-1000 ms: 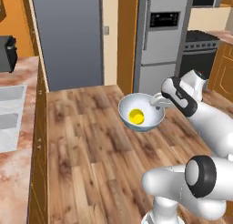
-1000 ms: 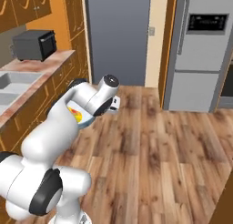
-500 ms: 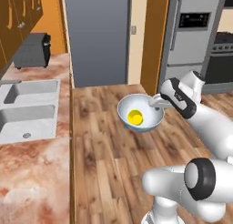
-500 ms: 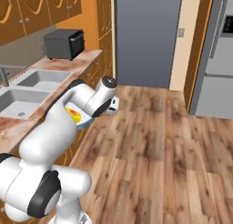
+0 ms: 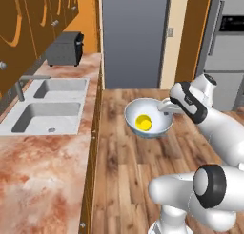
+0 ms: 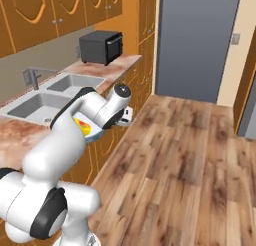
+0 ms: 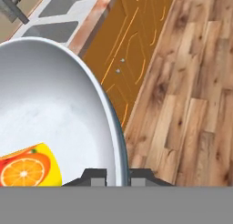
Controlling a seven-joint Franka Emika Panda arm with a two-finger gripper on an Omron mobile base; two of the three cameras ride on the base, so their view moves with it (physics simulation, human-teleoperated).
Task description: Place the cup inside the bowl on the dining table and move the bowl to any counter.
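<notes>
The pale blue-white bowl (image 5: 135,109) hangs in the air over the wooden floor, just right of the counter (image 5: 45,154). The yellow cup (image 5: 143,122) lies inside it. My gripper (image 5: 167,107) is shut on the bowl's right rim. In the hand view the bowl (image 7: 54,100) spreads across the left, and the rim passes between my fingertips (image 7: 93,176). There the cup (image 7: 28,166) shows its orange-slice mark. From the right base view the cup (image 6: 82,125) peeks out behind my forearm, near the counter (image 6: 22,132) edge. The dining table is out of view.
A double steel sink (image 5: 47,115) with a faucet (image 5: 21,83) is set in the counter, and a dark toaster oven (image 5: 65,48) stands at its far end. Orange cabinet doors (image 7: 125,54) run below. A grey door (image 5: 135,35) and a fridge (image 5: 226,43) lie ahead.
The whole picture has shifted as the base moved: the counter and sink now lie closer and larger at the left. The bowl with the cup stays held in my gripper.
</notes>
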